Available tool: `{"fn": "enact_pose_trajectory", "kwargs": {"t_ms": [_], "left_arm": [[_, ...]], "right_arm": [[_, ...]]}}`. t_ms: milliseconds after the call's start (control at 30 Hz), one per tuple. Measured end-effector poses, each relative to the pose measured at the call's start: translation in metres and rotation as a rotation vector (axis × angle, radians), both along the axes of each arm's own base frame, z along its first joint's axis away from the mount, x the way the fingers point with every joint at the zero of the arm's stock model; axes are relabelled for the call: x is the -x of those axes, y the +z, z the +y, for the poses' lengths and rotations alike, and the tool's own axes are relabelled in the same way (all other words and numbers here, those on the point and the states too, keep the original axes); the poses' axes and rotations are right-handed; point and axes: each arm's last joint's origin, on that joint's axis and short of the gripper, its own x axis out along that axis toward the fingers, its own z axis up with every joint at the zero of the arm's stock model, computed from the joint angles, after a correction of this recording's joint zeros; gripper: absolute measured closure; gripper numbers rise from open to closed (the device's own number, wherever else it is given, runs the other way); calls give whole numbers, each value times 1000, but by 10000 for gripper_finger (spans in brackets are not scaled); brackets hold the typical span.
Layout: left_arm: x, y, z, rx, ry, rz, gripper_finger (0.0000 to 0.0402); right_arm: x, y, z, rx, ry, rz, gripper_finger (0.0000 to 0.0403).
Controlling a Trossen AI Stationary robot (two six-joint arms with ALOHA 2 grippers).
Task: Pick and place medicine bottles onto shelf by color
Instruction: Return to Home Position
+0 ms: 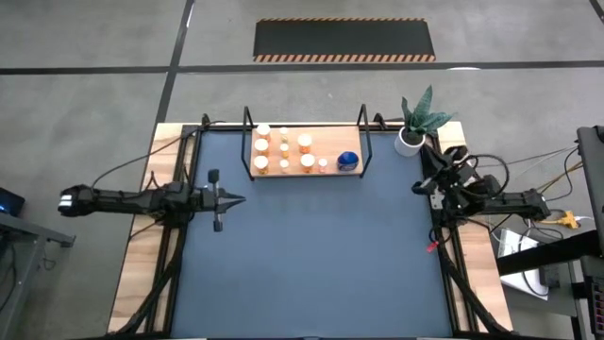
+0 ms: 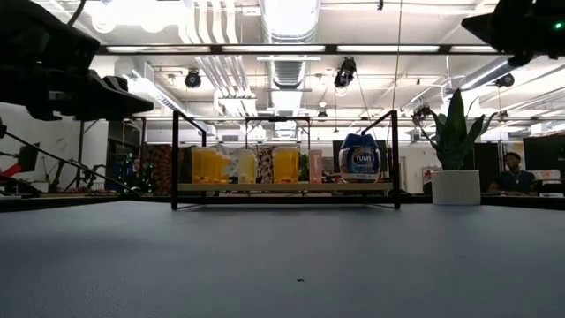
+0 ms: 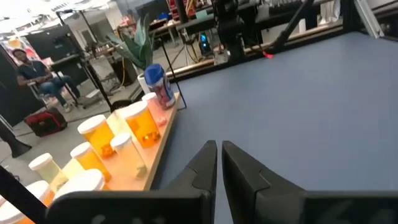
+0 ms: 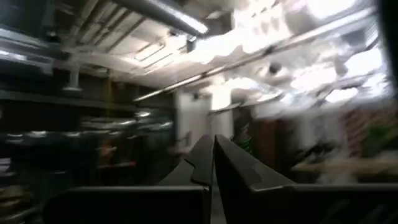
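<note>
The left hand [image 3: 219, 144], closed on nothing, hovers just left and near of the shelf [image 1: 330, 147] carrying the medicine bottles [image 1: 283, 151]. The right hand [image 4: 211, 140], closed and empty, moves fast at the right. A wide swing could topple bottles.

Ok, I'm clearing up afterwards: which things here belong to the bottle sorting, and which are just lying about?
Job: orange bottles, blue bottle, shelf, left gripper, right gripper, both shut.
Lying about: potted plant, blue mat.
</note>
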Motion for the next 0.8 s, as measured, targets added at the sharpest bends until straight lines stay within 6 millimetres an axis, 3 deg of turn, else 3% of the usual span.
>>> {"fn": "enact_pose_trajectory", "kwargs": {"t_ms": [100,233,333,400,800], "left_arm": [[-1,-3,0,0,0,25,394],[-2,-5,0,0,0,51,394],[-3,-7,0,0,0,73,394],[-4,-9,0,1,-1,84,394],[-7,-17,0,1,-1,162,394]], "right_arm": [[-4,-8,1,-102,102,10,394],[-21,-54,-2,-184,169,472,394],[-23,-54,0,-83,238,530,394],[-22,-53,-1,-31,191,565,394],[-22,-50,-1,-89,197,488,394]]}}
